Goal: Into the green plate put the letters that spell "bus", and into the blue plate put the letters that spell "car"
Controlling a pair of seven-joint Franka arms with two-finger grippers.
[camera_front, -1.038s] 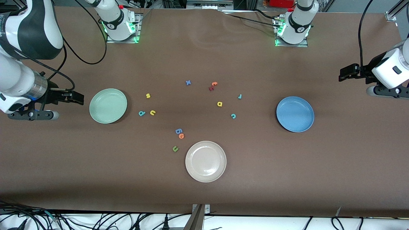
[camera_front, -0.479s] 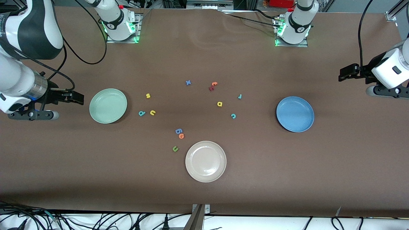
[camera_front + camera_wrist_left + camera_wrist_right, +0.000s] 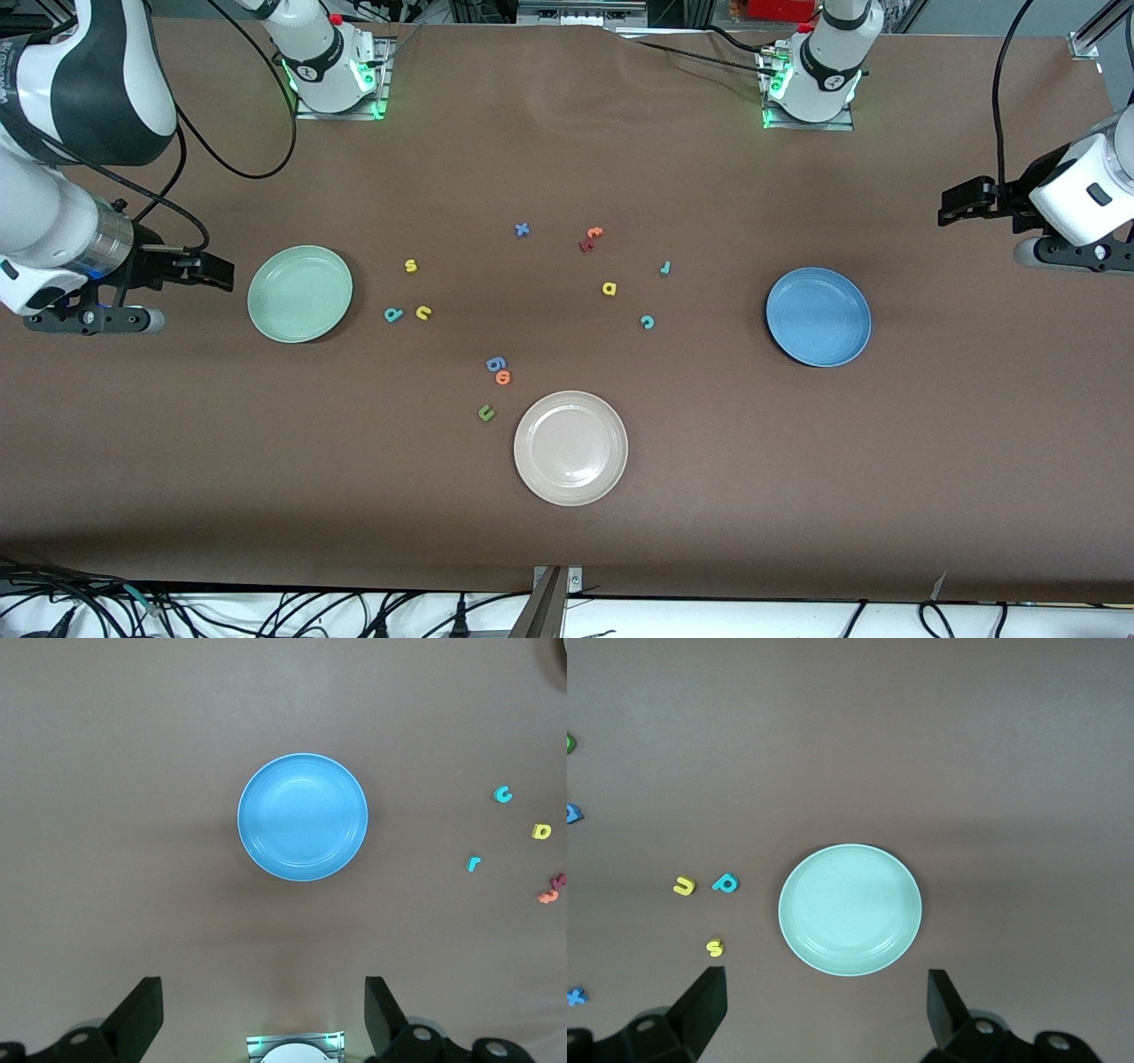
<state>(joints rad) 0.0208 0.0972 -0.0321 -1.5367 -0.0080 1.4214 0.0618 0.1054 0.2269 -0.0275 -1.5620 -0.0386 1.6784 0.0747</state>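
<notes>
Brown matte covering runs across the whole table [image 3: 797,496], faintly creased near the upper middle of the front frame, with black cables [image 3: 266,611] bundled along a white strip at the bottom edge. Both arm bases glow green at the top of that frame.

From my console I see the right tool [image 3: 208,270] at the middle left edge of the front frame, over bare table just beside the green plate [image 3: 299,293], jaws spread wide and holding nothing. Its arm waits. The left tool [image 3: 961,202] hangs at the upper right edge, over bare table past the blue plate [image 3: 818,316], equally wide open and empty; that arm waits too.

Neither task plate has anything in it. Centre-left of the frame lie the yellow "s" [image 3: 410,265], the teal "b" [image 3: 393,314] and the yellow "u" [image 3: 423,311], the last two nearly touching. Right of centre sit the yellow "a" [image 3: 609,288], the teal "r" [image 3: 664,268] and the teal "c" [image 3: 647,322], well apart from the blue plate.

Other pieces (none of them mine to move) are scattered about: a blue "x" [image 3: 522,229], an orange "t" [image 3: 594,233] against a dark red letter [image 3: 586,245], a blue "g" [image 3: 495,363] touching an orange "o" [image 3: 503,377], and a green "u" [image 3: 485,412] just beside the cream-white plate [image 3: 570,447] at lower centre.
</notes>
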